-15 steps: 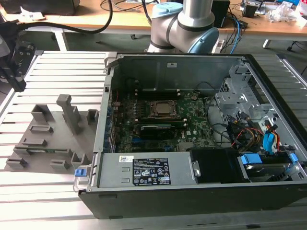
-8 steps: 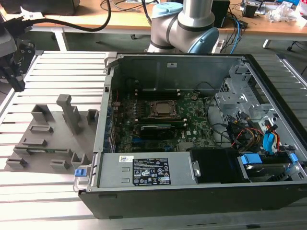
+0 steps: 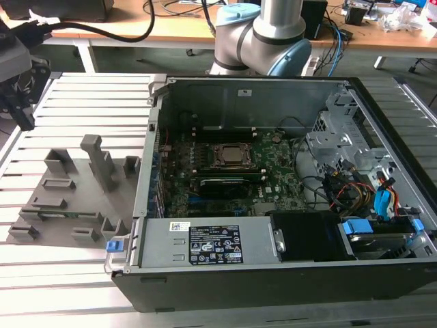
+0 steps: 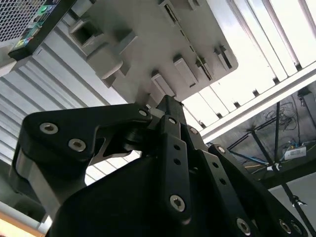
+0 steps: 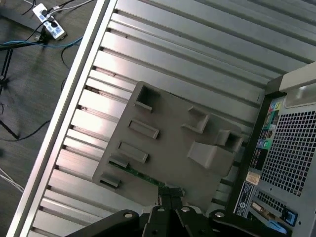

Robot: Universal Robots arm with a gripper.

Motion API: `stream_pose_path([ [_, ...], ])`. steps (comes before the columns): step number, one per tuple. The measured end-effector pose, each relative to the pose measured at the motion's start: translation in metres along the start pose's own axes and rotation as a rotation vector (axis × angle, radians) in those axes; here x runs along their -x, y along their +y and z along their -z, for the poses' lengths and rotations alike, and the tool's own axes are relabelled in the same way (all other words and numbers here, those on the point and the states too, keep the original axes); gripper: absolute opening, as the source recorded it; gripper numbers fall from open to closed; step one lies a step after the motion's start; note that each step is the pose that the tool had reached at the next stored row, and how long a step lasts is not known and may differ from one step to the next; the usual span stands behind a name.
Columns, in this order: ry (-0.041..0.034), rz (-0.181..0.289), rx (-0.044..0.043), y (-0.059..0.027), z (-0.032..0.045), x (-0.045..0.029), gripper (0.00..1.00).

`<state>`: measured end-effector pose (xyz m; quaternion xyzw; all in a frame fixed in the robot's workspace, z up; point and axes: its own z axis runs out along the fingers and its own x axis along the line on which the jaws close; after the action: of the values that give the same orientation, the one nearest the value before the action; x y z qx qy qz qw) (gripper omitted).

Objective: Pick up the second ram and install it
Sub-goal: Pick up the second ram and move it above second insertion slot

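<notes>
An open computer case (image 3: 239,102) lies on the slatted metal table (image 3: 82,96). Just beside it, on the exterior view's left, sits a grey holder tray (image 3: 75,205) with upright blocks. The ram (image 5: 140,175) lies in a slot along one edge of that tray, showing as a thin green strip in the first wrist view, one end hidden behind the gripper (image 5: 170,191). Its fingers (image 5: 164,200) are drawn together with no visible gap and hold nothing.
</notes>
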<state>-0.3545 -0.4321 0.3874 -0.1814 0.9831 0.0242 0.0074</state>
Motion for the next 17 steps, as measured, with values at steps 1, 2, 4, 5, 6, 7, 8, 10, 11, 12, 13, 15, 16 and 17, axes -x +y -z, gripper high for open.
stream_pose_path([
  [1,0.0009,0.02,0.0005,0.0,0.0,0.0,0.11],
  [2,0.0017,0.038,0.0009,0.0,0.0,0.0,0.11],
  [4,0.0029,0.064,0.0015,0.0,0.0,0.0,0.11],
  [5,0.0033,0.074,0.0017,0.0,0.0,0.0,0.11],
  [6,0.0042,0.094,0.0022,0.0,0.0,0.0,0.11],
  [7,0.0048,0.105,0.0024,0.0,0.0,0.0,0.11],
  [8,0.0052,0.114,0.0026,0.0,0.0,0.0,0.11],
  [10,0.006,0.133,0.0031,0.0,0.0,0.0,0.11],
  [11,0.0071,0.156,0.0036,0.0,0.0,0.0,0.11],
  [12,0.0078,0.174,0.004,0.0,0.0,0.0,0.11],
  [13,0.009,0.2,0.0046,0.0,0.0,0.0,0.11],
  [15,0.0106,0.237,0.0055,0.0,0.0,0.0,0.11],
  [16,0.0116,0.259,0.006,0.0,0.0,0.0,0.11],
  [17,0.0128,0.286,0.0067,0.0,0.0,0.0,0.11],
])
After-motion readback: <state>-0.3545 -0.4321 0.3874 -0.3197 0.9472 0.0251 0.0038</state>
